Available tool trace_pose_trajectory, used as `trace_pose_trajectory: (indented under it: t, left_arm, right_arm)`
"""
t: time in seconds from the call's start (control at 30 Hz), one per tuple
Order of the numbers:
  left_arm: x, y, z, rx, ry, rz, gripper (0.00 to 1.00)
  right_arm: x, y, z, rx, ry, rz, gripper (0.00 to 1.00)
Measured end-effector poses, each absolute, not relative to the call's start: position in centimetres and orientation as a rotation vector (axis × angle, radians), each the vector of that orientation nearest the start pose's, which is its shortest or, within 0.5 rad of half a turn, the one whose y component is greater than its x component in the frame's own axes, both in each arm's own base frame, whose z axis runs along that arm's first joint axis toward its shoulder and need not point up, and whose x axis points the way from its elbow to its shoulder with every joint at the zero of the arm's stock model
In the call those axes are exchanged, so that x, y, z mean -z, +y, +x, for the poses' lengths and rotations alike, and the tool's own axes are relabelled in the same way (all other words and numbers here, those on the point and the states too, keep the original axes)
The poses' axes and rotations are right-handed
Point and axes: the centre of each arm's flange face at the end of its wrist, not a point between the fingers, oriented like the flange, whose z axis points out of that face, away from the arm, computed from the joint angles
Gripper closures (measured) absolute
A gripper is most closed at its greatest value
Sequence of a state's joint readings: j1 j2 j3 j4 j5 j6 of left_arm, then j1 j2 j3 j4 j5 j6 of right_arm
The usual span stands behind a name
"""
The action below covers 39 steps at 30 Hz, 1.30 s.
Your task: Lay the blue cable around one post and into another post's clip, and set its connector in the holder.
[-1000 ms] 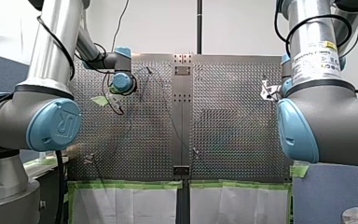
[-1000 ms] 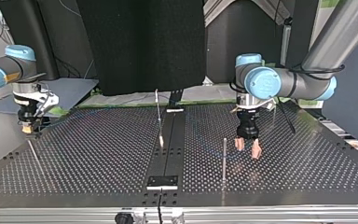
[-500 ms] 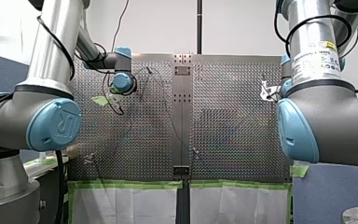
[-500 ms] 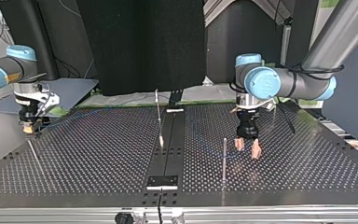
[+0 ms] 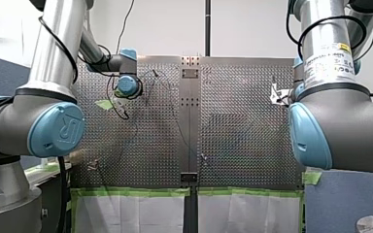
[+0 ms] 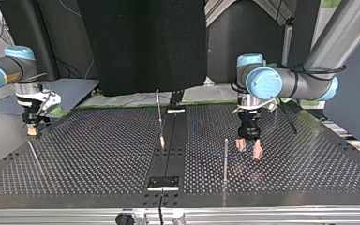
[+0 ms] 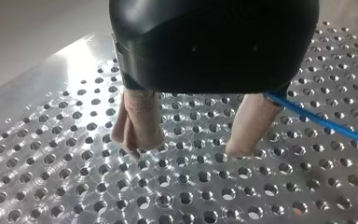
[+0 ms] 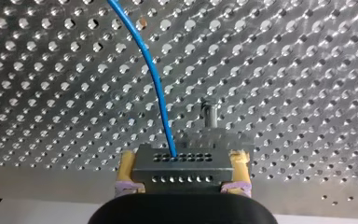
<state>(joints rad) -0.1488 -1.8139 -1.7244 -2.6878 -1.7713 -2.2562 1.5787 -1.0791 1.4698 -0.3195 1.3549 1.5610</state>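
Blue cable [image 8: 154, 79]: one; connector [image 8: 182, 164]: one; posts: three [image 6: 225, 159] [image 6: 160, 117] [image 6: 33, 154] on surface [image 6: 98, 154]. Connector clamped between right gripper's [image 8: 183, 157] yellow fingers [image 8: 127, 165], cable leading away from it. Left gripper's [image 7: 186, 148] beige fingers [image 7: 140, 121] parted, empty, cable just beside one, outside gap.

Bare perforated metal, brushed and bright with glare, makes up my worktop [image 7: 51, 107]. My left tool [image 7: 186, 151] shows a glossy black plastic shell, and its pads [image 7: 140, 121] look wrapped in rough beige tape or cloth. The blue cable [image 8: 154, 79] has a smooth, faintly shiny plastic jacket. Its connector [image 8: 182, 168] is matt grey. A thin post [image 6: 225, 159] gleams like polished metal. Matt black cloth [image 6: 145, 42] hangs beyond the worktop.
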Motion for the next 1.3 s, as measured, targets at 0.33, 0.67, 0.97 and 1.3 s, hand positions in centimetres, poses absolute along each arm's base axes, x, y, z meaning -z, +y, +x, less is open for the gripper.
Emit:
trace_pose_trajectory:
  t: [0.33,0.67,0.97,1.3]
  left_arm:
    - [-33.0,-19.4,54.5,0.511,1.428,-0.565,0.00]
    - [-33.0,-19.4,54.5,0.510,1.427,-0.565,0.00]
    - [-33.0,-19.3,54.5,0.509,1.426,-0.565,0.00]
    - [-33.0,-19.2,54.6,0.508,1.425,-0.566,0.00]
  right_arm:
    - [-27.6,-65.0,14.0,-1.295,-1.200,1.348,0.37]
    - [-29.9,-64.2,12.7,-1.379,-1.174,1.291,0.37]
    - [-30.7,-64.1,12.8,-1.468,-1.146,1.295,0.37]
    - [-29.1,-64.4,13.1,-1.473,-1.147,1.312,0.37]
